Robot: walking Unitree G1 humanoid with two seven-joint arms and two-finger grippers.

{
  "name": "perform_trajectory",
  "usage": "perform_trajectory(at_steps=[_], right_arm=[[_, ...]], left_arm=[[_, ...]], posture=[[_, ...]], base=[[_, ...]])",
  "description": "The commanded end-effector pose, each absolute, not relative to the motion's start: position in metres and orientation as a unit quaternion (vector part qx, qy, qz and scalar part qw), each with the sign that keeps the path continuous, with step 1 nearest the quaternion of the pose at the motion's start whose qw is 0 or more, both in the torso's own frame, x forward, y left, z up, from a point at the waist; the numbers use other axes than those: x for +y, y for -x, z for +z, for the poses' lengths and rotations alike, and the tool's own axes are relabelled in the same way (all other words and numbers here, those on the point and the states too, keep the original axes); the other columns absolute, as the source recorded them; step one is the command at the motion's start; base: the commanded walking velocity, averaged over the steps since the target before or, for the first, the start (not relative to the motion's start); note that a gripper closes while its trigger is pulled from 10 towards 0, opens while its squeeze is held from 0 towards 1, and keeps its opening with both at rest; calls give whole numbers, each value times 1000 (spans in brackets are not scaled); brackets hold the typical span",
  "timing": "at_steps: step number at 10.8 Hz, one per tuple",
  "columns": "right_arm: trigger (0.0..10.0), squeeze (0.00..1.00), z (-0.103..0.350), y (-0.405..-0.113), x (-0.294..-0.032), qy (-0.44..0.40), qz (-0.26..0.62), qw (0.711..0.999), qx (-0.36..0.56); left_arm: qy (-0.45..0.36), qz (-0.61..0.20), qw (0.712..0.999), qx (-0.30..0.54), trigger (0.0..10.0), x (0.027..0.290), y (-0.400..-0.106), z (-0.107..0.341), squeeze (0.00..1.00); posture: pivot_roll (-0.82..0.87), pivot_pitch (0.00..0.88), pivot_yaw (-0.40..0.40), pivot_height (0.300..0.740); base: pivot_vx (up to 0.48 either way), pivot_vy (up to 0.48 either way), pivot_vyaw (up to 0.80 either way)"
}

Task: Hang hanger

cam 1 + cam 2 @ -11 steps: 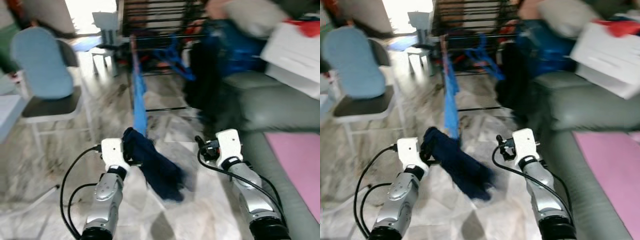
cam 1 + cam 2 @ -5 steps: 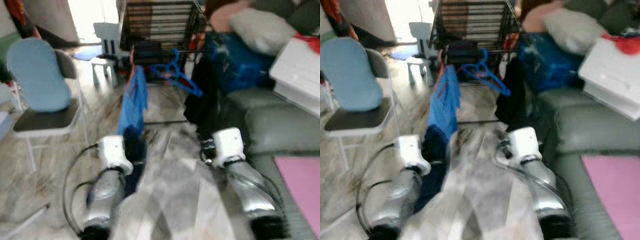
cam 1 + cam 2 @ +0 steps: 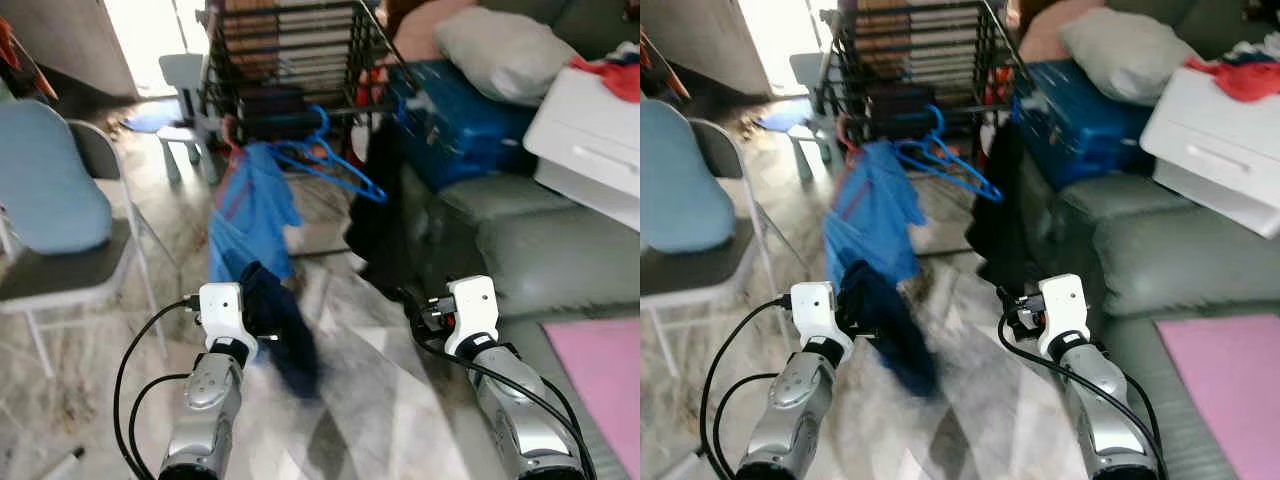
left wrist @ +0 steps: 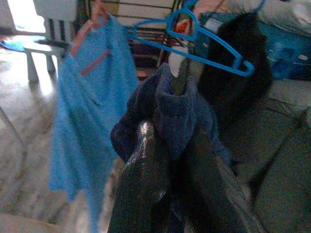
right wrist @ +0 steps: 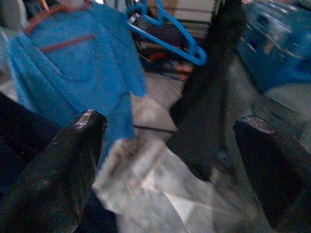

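My left gripper (image 4: 169, 133) is shut on a dark navy garment (image 3: 280, 326), which bunches over its fingers and hangs down over the floor. Whether a hanger is inside the cloth I cannot tell. Ahead stands a black wire drying rack (image 3: 290, 50). On its front rail hang an empty blue hanger (image 3: 338, 165), a blue shirt (image 3: 250, 210) on a reddish hanger, and a black garment (image 3: 382, 228). My right gripper (image 5: 170, 128) is open and empty, level with the left one, its fingers (image 5: 73, 160) spread wide toward the rack.
A chair (image 3: 50, 200) with a light blue back stands on the left. A grey sofa (image 3: 540, 240) with a pink mat (image 3: 600, 365) lies on the right. On it sit a blue case (image 3: 470, 110), a pillow (image 3: 500, 50) and a white box (image 3: 590, 130). A small white stool (image 3: 180, 80) is beside the rack.
The whole view has shifted and sharpened as I move, and the rack now sits closer and further left. The navy garment stays in my left gripper.
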State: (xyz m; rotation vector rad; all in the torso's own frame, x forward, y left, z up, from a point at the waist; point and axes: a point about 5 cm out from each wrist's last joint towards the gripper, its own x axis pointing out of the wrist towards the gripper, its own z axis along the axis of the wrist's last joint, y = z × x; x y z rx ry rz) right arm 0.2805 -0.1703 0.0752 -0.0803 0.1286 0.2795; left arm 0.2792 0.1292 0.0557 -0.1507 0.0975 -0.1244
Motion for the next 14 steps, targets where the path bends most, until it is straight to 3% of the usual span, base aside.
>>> perform_trajectory(at_steps=[1, 5, 14], right_arm=[[10000, 0, 82, -285, -164, 29, 147, 987, 55], [10000, 0, 87, -290, -157, 36, 153, 986, 49], [10000, 0, 95, -296, -161, 67, 133, 988, 29]], left_arm=[[65, -42, 997, 30, 10000, 141, -281, 64, 0], [56, -50, 997, 19, 10000, 139, -286, 71, 0], [70, -65, 995, 21, 10000, 129, -288, 72, 0]], posture=[[-146, 0, 43, 740], [-135, 0, 49, 740], [-143, 0, 48, 740]], base=[[364, 311, 0], [372, 302, 0], [470, 0, 0]])
